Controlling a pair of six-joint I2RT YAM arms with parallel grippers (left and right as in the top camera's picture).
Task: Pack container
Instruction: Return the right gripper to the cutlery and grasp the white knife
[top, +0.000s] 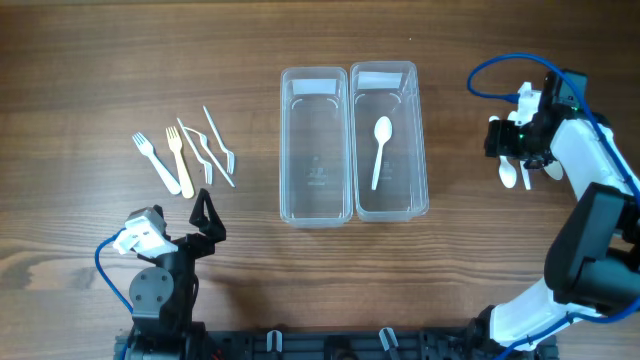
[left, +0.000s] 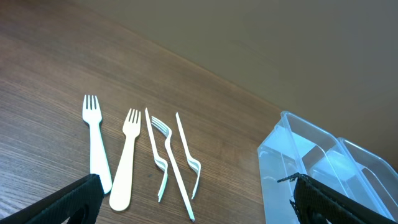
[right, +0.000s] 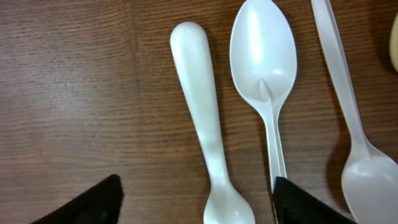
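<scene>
On the table (top: 80, 80), two clear bins stand side by side in the middle. The left bin (top: 284, 150) is empty and the right bin (top: 426, 150) has one packed spoon (top: 380, 150) lying lengthwise in it.

The right arm (top: 590, 160) reaches out over the loose spoons (top: 509, 177) on the robot's right. The left arm (top: 160, 280) sits low at its base, near the forks (top: 185, 155) on the left. The right arm is by far the nearer to the spoons, so the next spoon looks like its job.

The right claw (right: 196, 202) is spread wide and holds nothing, one finger on each side of a white spoon (right: 200, 118) just beneath it. That spoon's handle runs straight away from the wrist camera, across the line on which the fingers close, with its bowl toward the claw. A second spoon (right: 263, 56) lies just beside it, bowl the other way, and may well be caught in the same pinch. From there the bins lie to the claw's left, the right bin nearer.

The left claw (left: 199, 208) is also wide and empty, pointed at the forks.
</scene>
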